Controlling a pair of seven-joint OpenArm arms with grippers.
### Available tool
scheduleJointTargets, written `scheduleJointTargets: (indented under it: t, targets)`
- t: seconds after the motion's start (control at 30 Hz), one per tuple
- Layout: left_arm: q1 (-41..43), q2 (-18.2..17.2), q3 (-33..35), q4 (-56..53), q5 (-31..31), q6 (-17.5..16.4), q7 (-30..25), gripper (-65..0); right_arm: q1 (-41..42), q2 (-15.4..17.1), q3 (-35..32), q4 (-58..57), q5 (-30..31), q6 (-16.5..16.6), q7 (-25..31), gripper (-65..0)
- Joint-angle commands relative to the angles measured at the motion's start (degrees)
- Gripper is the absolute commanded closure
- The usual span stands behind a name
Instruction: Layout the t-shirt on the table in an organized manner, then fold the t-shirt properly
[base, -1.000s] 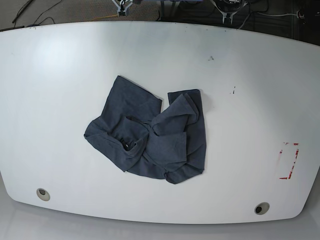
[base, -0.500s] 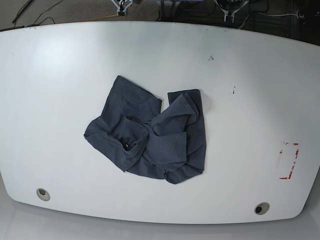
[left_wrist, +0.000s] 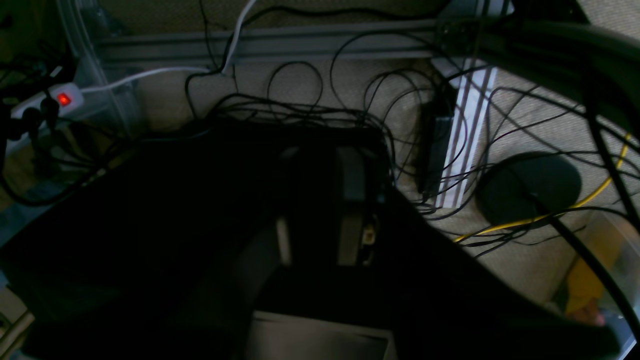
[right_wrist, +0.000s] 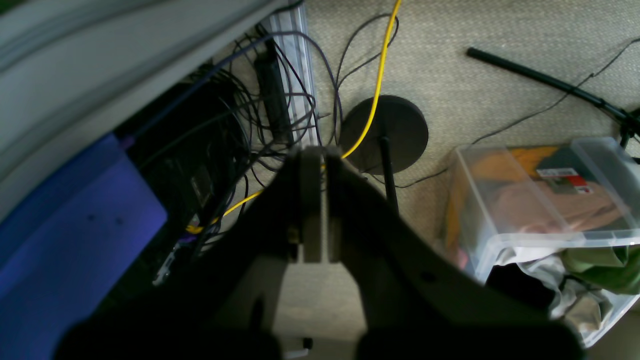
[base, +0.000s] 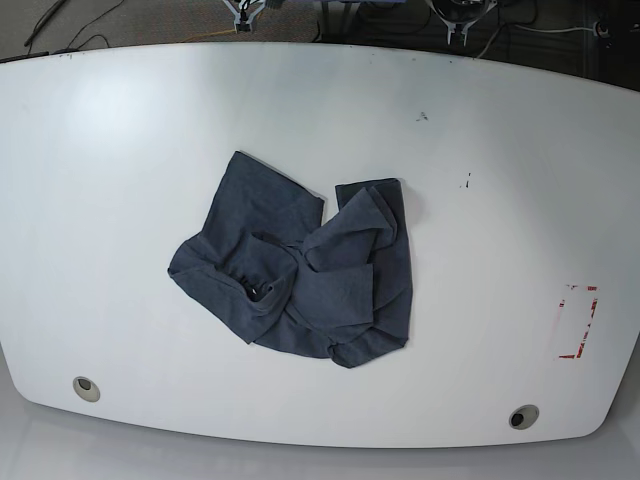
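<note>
Lying crumpled, t-shirt (base: 300, 270), lettering hidden

Glossy white curved-edged table (base: 120, 130), crumpled dark grey-blue cotton t-shirt (base: 300, 265) at centre, red tape outline (base: 579, 322) near one end

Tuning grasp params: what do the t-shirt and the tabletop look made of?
The t-shirt: soft knit fabric, probably cotton, matte dark grey-blue with a heathered look; it lies crumpled in loose folds. The table: hard, smooth white top, glossy, with a soft light glare near its far corner; laminate or coated board, which one I cannot tell.
</note>
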Motion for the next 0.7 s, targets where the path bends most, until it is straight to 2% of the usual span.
scheduleJointTargets:
  t: [0.0,0.67]
  targets:
    - [0.20,-0.22,-0.09,-0.03,-0.18,0.26,-0.47,-9.9,-0.27,0.16,-0.08,-0.12,0.04,0.23,0.05,-0.9]
    - [1.07,-0.21,-0.25,-0.03,-0.17,0.21,-2.00,-10.0,-0.25,0.25,-0.09,-0.19,-0.27,0.23,-0.08,-0.6]
